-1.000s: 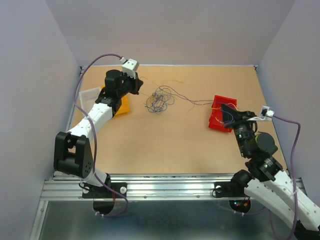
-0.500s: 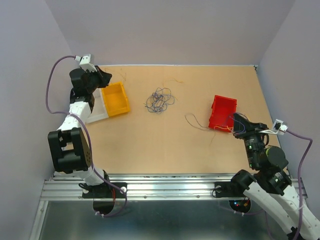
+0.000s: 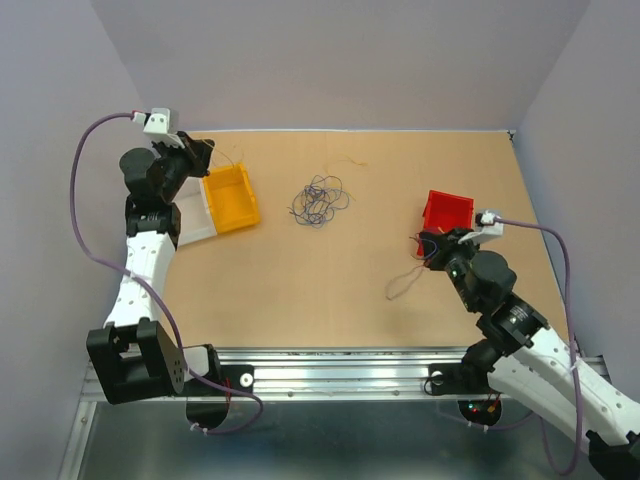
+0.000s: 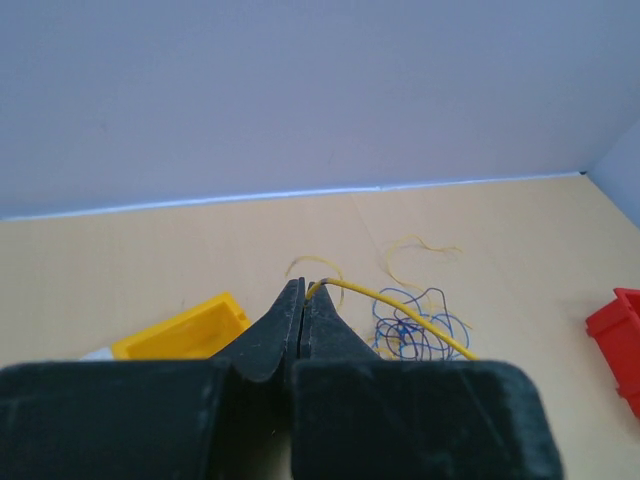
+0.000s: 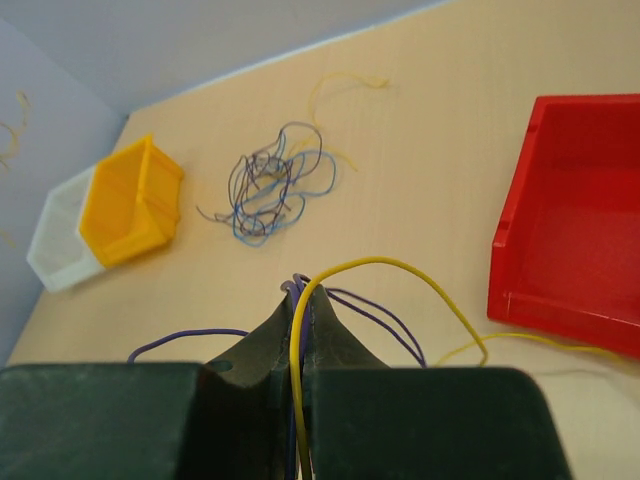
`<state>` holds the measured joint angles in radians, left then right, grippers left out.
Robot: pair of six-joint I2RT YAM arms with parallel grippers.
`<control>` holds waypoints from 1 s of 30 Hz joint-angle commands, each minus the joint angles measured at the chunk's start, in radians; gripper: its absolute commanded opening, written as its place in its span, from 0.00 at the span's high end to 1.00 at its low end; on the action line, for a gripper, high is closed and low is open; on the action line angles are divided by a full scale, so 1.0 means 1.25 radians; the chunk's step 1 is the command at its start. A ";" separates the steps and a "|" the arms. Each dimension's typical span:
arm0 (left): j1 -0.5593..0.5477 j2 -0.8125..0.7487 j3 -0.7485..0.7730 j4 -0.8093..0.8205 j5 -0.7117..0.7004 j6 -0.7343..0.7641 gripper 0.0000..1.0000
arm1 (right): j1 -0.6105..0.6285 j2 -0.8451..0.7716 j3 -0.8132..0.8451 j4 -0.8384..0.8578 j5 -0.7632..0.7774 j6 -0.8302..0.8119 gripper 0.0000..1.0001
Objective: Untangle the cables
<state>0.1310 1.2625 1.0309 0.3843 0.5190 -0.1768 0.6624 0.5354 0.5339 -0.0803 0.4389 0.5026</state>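
Note:
The cables (image 3: 318,203) lie in a loose dark blue bunch at mid table, seen also in the left wrist view (image 4: 415,325) and the right wrist view (image 5: 268,188). My left gripper (image 3: 197,152) is raised at the back left beside the yellow bin (image 3: 230,198). Its jaws (image 4: 304,291) are shut on a thin yellow wire (image 4: 400,308). My right gripper (image 3: 430,244) is just left of the red bin (image 3: 447,212). Its jaws (image 5: 303,290) are shut on a yellow wire (image 5: 400,265) and purple wires (image 5: 375,312), which trail onto the table (image 3: 400,285).
A white bin (image 3: 195,218) sits against the yellow bin's left side. A loose tan strand (image 3: 345,163) lies near the back wall. Grey walls close the table at the back and both sides.
My left gripper swung from beside the bunch to the back left corner, carrying a yellow wire. My right gripper pulled wires away from the bunch, drew back, then moved in left of the red bin.

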 commanded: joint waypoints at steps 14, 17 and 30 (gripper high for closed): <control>0.094 -0.118 -0.113 -0.071 -0.259 0.106 1.00 | 0.005 0.229 0.069 0.211 -0.210 -0.041 0.99; 0.123 -0.124 -0.123 -0.065 -0.276 0.105 1.00 | 0.004 0.238 0.066 0.219 -0.209 -0.043 1.00; 0.144 0.004 -0.128 -0.031 -0.332 0.099 1.00 | 0.005 0.195 0.045 0.224 -0.203 -0.052 0.99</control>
<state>0.3016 1.2228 0.8425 0.2848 0.1154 -0.0532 0.6624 0.8074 0.5480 0.1383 0.1905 0.4595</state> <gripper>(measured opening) 0.033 0.025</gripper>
